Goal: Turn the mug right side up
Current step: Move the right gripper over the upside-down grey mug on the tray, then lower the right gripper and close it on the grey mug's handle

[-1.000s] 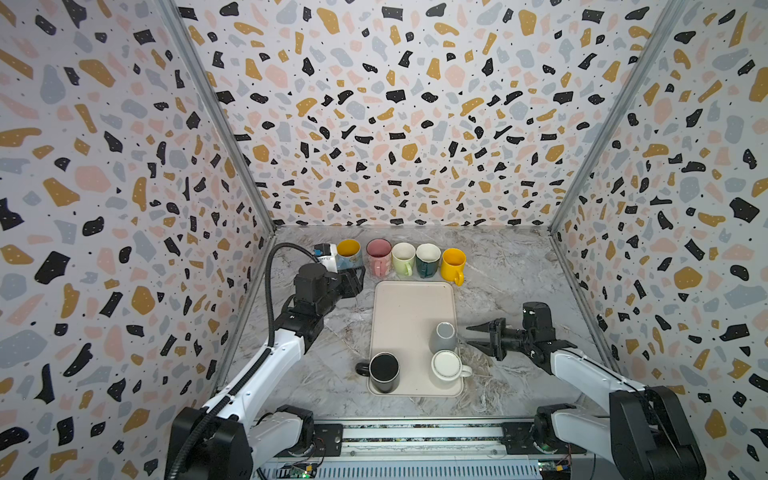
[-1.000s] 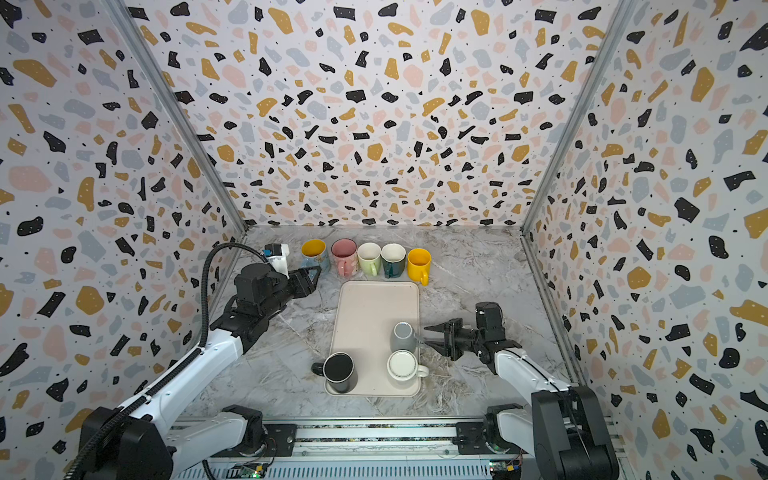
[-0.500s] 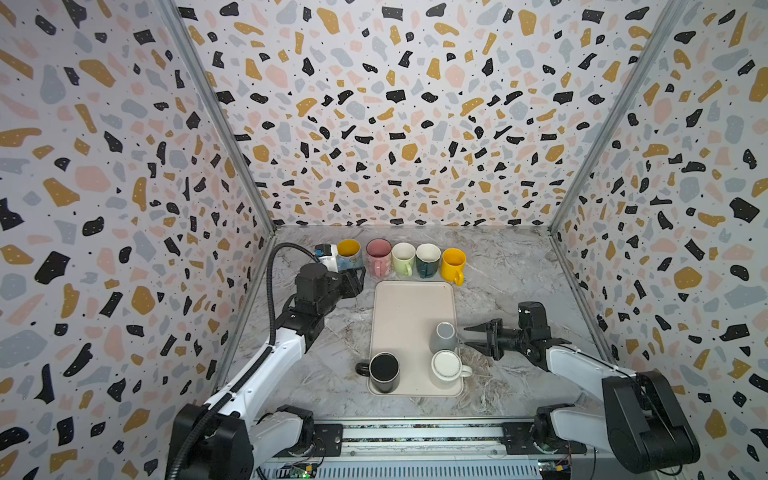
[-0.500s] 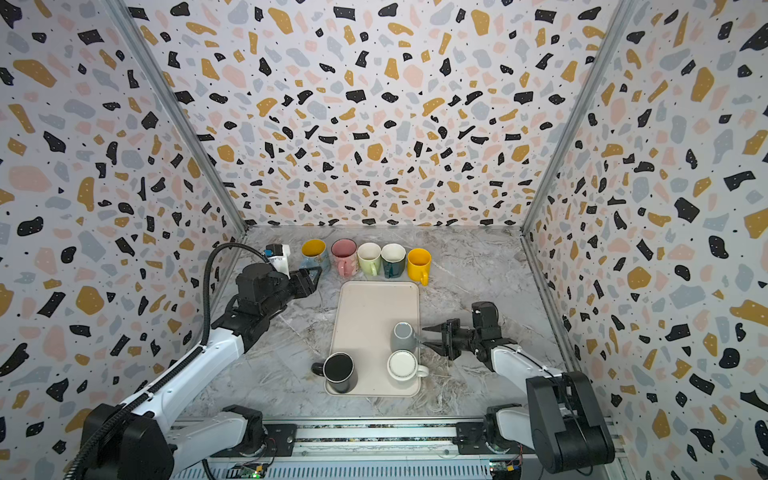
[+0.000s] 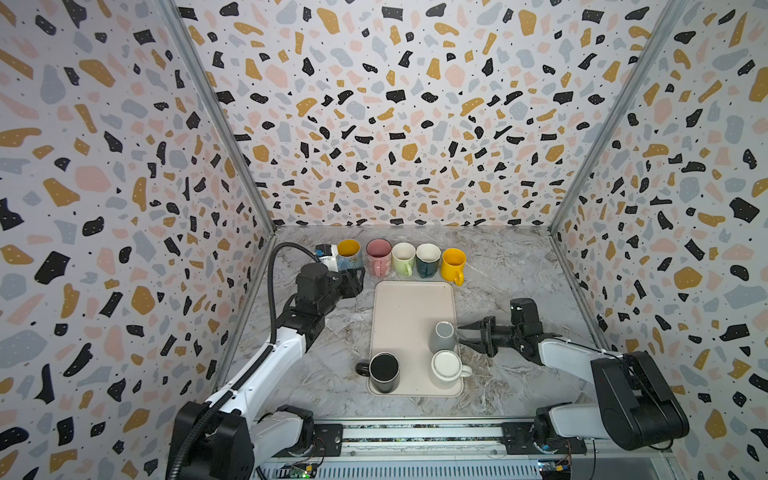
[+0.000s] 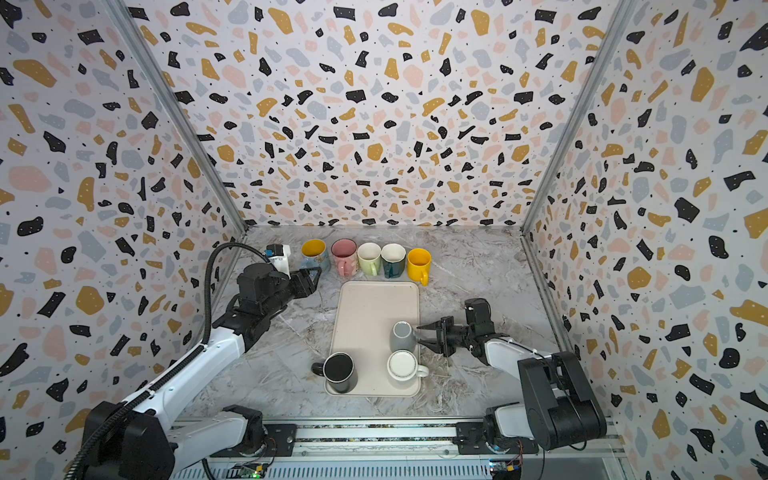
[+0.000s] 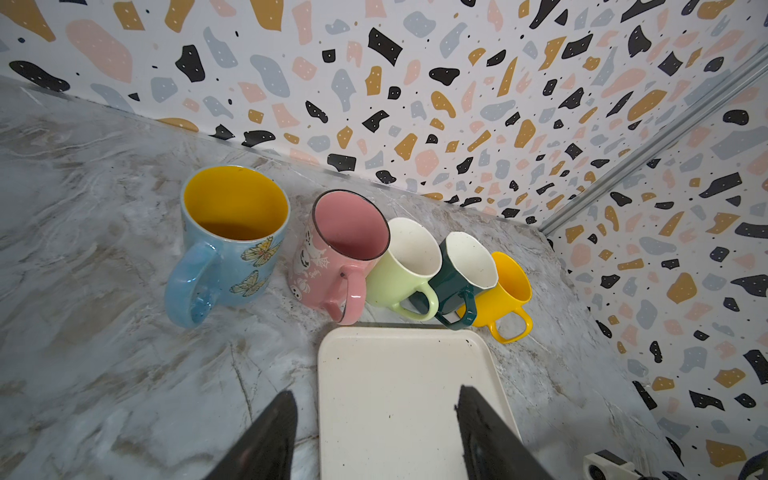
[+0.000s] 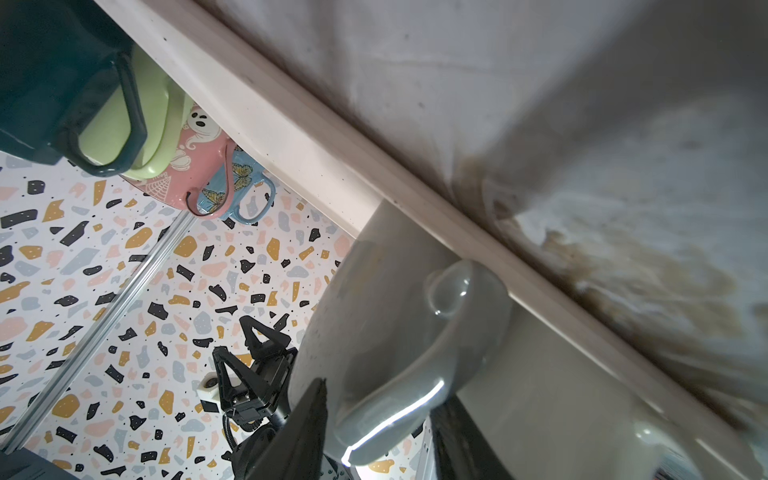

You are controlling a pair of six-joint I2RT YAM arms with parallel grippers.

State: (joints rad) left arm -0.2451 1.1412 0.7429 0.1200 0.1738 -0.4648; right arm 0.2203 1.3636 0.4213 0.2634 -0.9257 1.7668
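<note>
The grey mug stands base up on the right part of the cream tray. My right gripper lies low at the mug's right side, open. In the right wrist view the mug's handle sits between the two fingers of the right gripper, close to one finger. My left gripper hangs open and empty over the tray's far left corner, near the row of mugs.
A black mug and a white mug stand at the tray's near end. Behind the tray runs a row: blue, pink, pale green, dark green and yellow mugs. Patterned walls close three sides.
My right gripper has slid a little left, towards the grey mug, so the handle now lies between its fingers. The left arm has stayed still.
</note>
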